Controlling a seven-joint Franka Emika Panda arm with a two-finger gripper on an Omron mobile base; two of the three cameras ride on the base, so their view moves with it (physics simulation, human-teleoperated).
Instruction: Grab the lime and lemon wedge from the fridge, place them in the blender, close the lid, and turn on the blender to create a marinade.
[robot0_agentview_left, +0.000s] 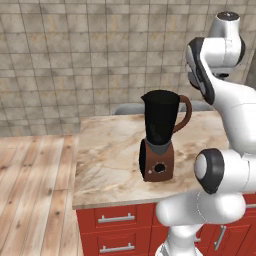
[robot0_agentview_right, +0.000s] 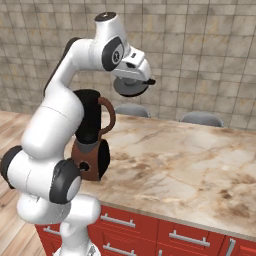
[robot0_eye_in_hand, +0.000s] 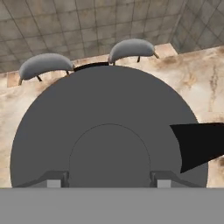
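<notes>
The blender (robot0_agentview_left: 159, 150) stands on the counter, its brown base with a round dark knob under a tall black jug (robot0_agentview_right: 90, 117) whose top is uncovered. My gripper (robot0_agentview_right: 132, 79) hangs in the air, higher than the jug's top and to its right in the right base view. It is shut on the lid (robot0_agentview_right: 129, 89), a dark grey round cap. In the hand view the lid (robot0_eye_in_hand: 109, 113) spreads wide, with my gripper (robot0_eye_in_hand: 109, 179) at either side of its raised centre knob. The lime, the lemon wedge and the fridge are out of view.
The marble counter (robot0_agentview_right: 190, 160) stretches right of the blender over red drawers (robot0_agentview_left: 115, 225). Two grey stools (robot0_agentview_right: 131, 110) (robot0_agentview_right: 202, 118) stand behind it before the tiled wall. Wooden floor (robot0_agentview_left: 30, 190) lies to the left.
</notes>
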